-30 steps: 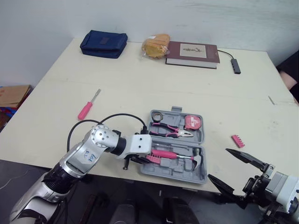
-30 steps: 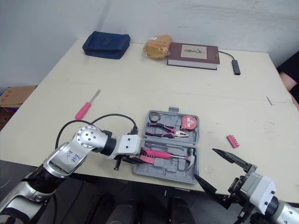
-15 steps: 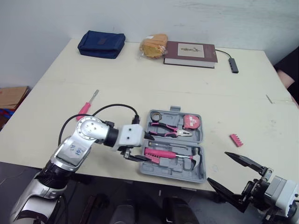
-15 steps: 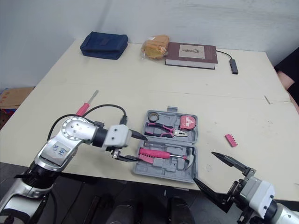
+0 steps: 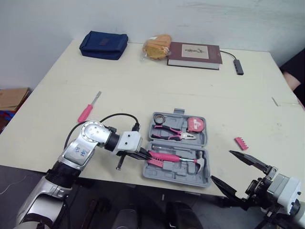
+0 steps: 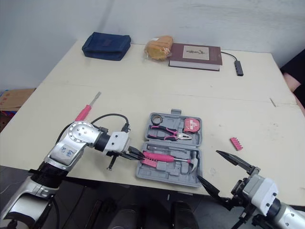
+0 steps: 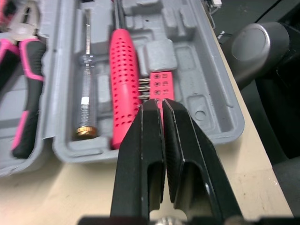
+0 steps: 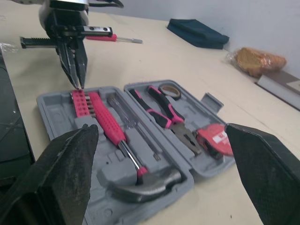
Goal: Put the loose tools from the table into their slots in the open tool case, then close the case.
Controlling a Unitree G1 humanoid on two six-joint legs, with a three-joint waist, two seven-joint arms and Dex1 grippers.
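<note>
Left gripper: the left gripper point(image 7: 158, 104) sits at nine o'clock of the case. Its two black fingers are pressed flat together with nothing between them.
Tool case: the grey moulded plastic tool case point(image 5: 181, 172) lies open near the table's six o'clock edge. In it are a pink-handled steel hammer point(image 5: 174, 158), pink-handled pliers point(image 5: 174, 133) and a pink round tape measure point(image 5: 196, 125).
Contact: the closed tips are at the near end of the pink ribbed bit holder point(image 7: 161, 86), in the case's nine o'clock corner. I cannot tell whether they touch it or are just above it.
Just changed: half a second ago these fingers stood spread across that same corner. Now they are shut, and the wrist has drawn back a little toward nine o'clock.
Meaning: to my eye the bit holder has been let go into its slot, and the shut tips look placed to press it home.
Still loose: a pink-handled flat screwdriver point(image 5: 89, 109) lies well apart at ten o'clock of the case. A small pink toothed bit strip point(image 5: 241, 143) lies near it at three o'clock.
Right gripper: the right gripper point(image 5: 221, 165) hangs at about four o'clock of the case, fingers spread wide and empty.
Progress: partway. Two pieces are still to be fetched, and the lid is not yet shut.
</note>
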